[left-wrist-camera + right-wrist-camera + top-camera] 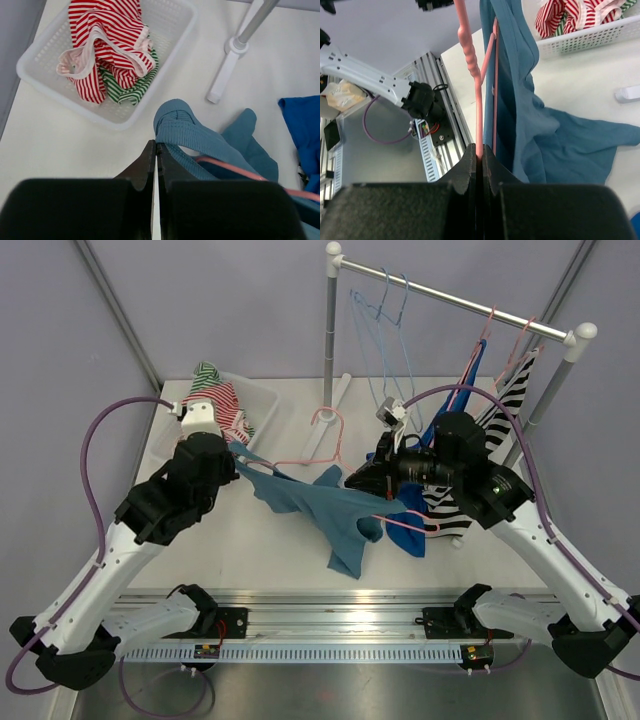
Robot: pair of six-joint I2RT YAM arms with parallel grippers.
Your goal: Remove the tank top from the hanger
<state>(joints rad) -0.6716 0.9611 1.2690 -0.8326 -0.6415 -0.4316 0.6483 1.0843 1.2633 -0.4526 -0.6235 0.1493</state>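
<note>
Pinching a folded strap of the blue tank top (320, 506), the left gripper (155, 150) has its jaws pressed fully together at the lower middle of its wrist view. The right gripper (479, 152) is clamped equally tight on the pink hanger (478, 100). The top drapes between them at the centre of the overhead view, its lower end trailing onto the table (250, 560).

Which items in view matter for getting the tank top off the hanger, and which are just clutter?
In the job:
- tank top
- pink hanger
- left gripper, shut on a strap of the top
- right gripper, shut on the hanger

Lying about:
- basket
- striped clothes in it
- rack
- spare hangers on the rack
- black-and-white top on the rack
</note>
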